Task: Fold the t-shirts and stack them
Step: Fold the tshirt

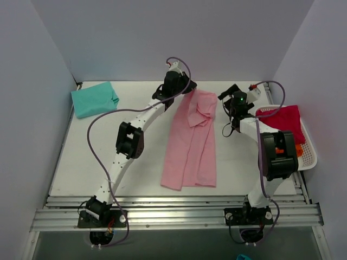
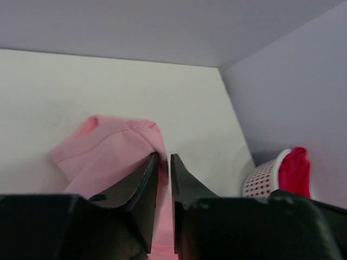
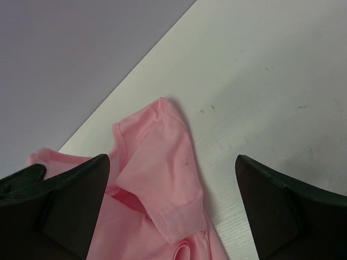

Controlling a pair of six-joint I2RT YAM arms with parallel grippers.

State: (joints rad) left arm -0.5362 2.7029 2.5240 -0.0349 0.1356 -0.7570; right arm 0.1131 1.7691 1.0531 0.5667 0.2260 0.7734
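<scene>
A light pink t-shirt (image 1: 192,138) lies lengthwise in the middle of the table, partly folded, with one sleeve (image 3: 162,162) turned over near its far end. My left gripper (image 1: 183,90) sits at the shirt's far left corner. In the left wrist view its jaws (image 2: 164,158) are nearly together, with pink cloth (image 2: 108,149) pinched between them. My right gripper (image 1: 230,106) hovers just right of the shirt's far end and, seen from the right wrist (image 3: 172,162), stands wide open above the sleeve with nothing in it. A folded teal t-shirt (image 1: 95,99) rests at the far left.
A white mesh basket (image 1: 309,154) stands at the right edge of the table, also seen from the left wrist (image 2: 263,181). It holds a crimson red t-shirt (image 1: 286,120) and a bit of orange cloth (image 1: 300,148). Grey walls close in the far and side edges.
</scene>
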